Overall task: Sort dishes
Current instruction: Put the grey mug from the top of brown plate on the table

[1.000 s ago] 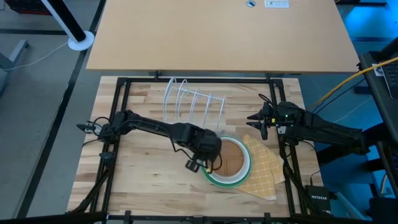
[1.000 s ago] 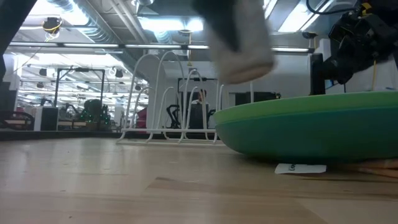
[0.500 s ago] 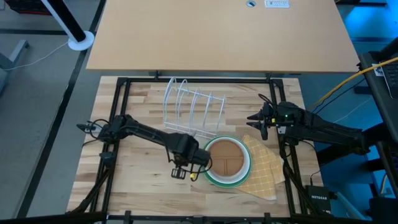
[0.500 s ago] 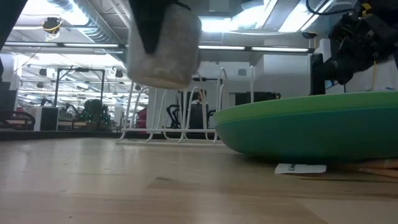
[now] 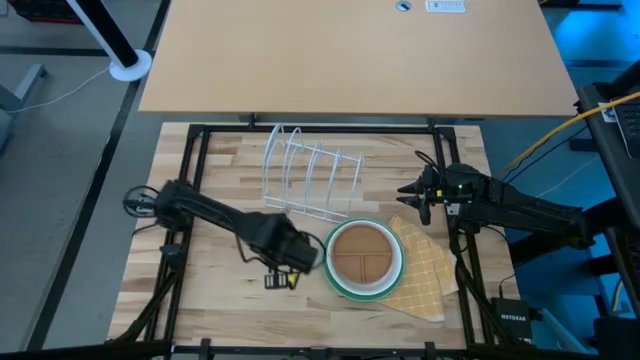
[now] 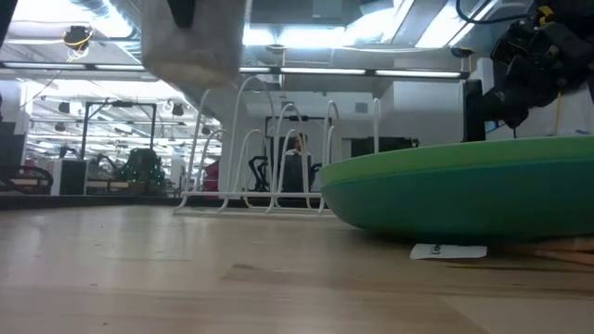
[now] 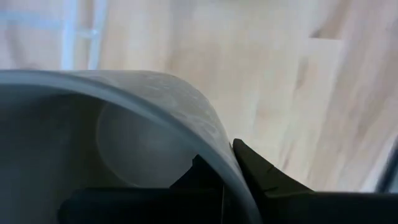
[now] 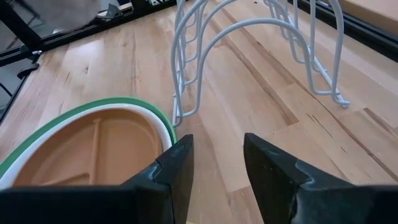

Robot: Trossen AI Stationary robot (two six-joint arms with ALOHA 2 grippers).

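Observation:
My left gripper (image 5: 287, 262) is shut on the small grey mug (image 6: 190, 42), left of the plate stack and above the table. The stack has the brown divided plate (image 5: 362, 255) on top, a light green plate's rim (image 5: 398, 262) around it and a teal plate (image 6: 464, 195) at the bottom. It rests partly on the yellow checked cloth (image 5: 428, 272). My right gripper (image 5: 410, 195) is open and empty at the table's right, above the stack's far side (image 8: 93, 143). My left gripper holds the mug by its rim wall (image 7: 214, 158), with one finger (image 7: 199, 180) inside the mug and one finger (image 7: 264, 177) outside. The fingers come from above. The mug hangs below the gripper, lifted clear of the table, as the low view shows.
The white wire rack (image 5: 310, 170) stands on the table's far middle, behind the plates. Bare wood lies to the left and near side of my left gripper (image 5: 215, 285). A small white label (image 6: 448, 250) lies by the teal plate's foot.
My left gripper has carried the mug from over the plate stack's left rim toward the table's left and near edge, keeping hold. The mug stays lifted clear and has risen a little in the low view. The plates have not moved.

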